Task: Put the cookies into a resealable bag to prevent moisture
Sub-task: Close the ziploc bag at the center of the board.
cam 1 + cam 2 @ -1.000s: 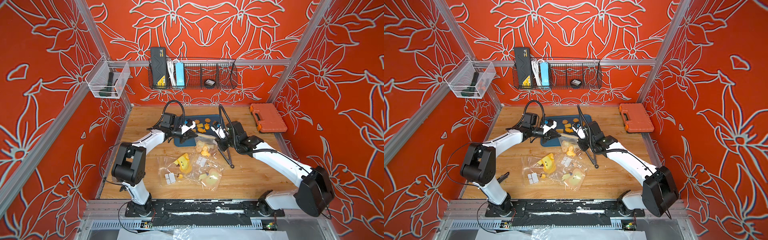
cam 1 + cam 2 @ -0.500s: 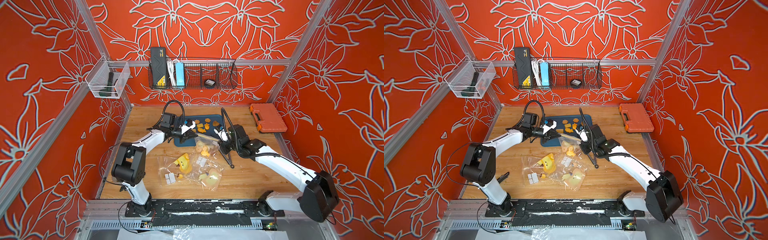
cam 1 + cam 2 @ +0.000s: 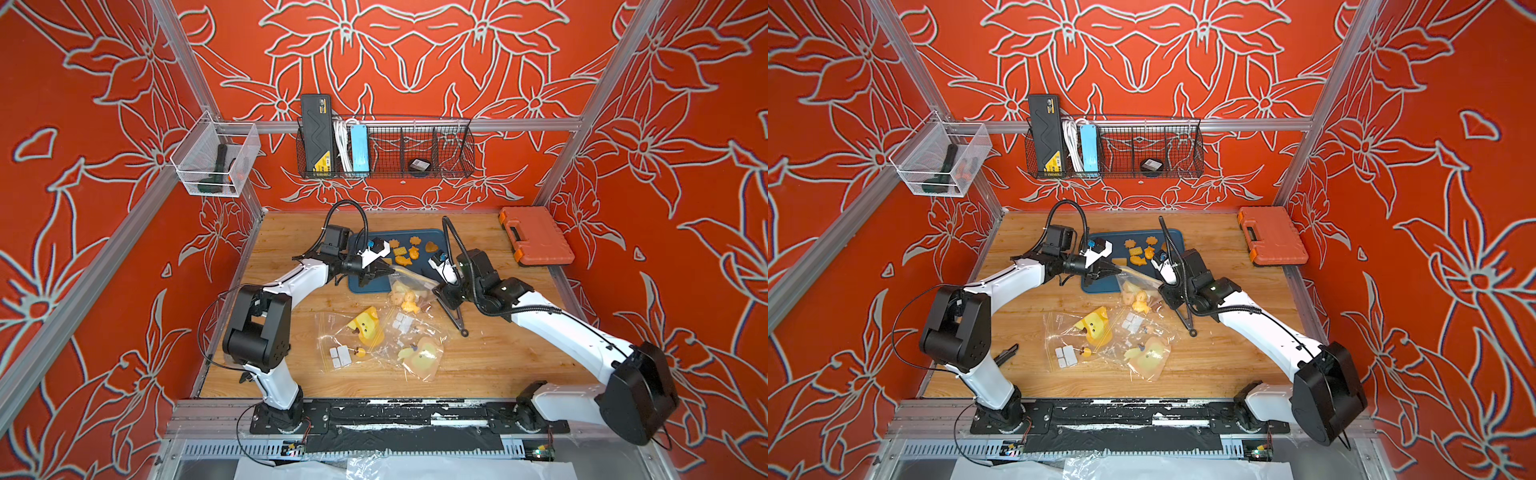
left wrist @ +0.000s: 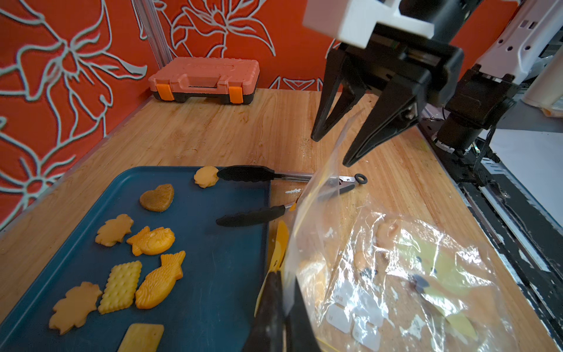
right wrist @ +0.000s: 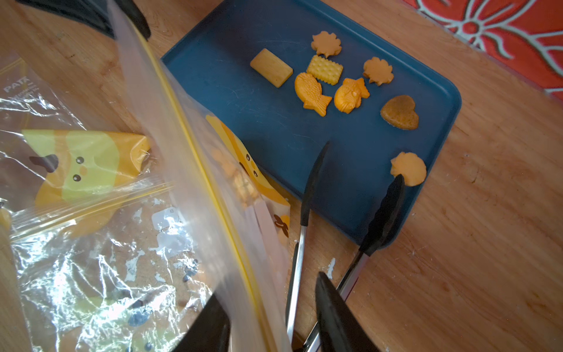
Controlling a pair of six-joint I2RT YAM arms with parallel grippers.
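Note:
My left gripper (image 3: 388,271) (image 4: 281,289) is shut on the yellow-zip rim of the resealable bag (image 3: 409,291) (image 4: 380,274), holding that edge up beside the blue tray (image 3: 365,286). A few cookies lie inside the bag. My right gripper (image 3: 440,286) (image 4: 332,151) (image 5: 268,292) is open. The far end of the bag's rim (image 5: 189,170) passes loosely between its jaws. Several cookies (image 3: 405,251) (image 4: 152,240) (image 5: 332,79) lie on the tray. One pale cookie (image 5: 408,169) sits at the tray's edge.
Black-tipped metal tongs (image 3: 455,316) (image 5: 307,183) lie open below my right gripper, tips on the tray's corner. Two similar printed bags (image 3: 357,336) (image 3: 419,353) lie flat nearer the front. An orange tool case (image 3: 536,237) sits at the back right.
The right gripper has opened and let go of the bag's rim, and its arm has shifted slightly toward the front. The left gripper keeps its hold and has not moved.

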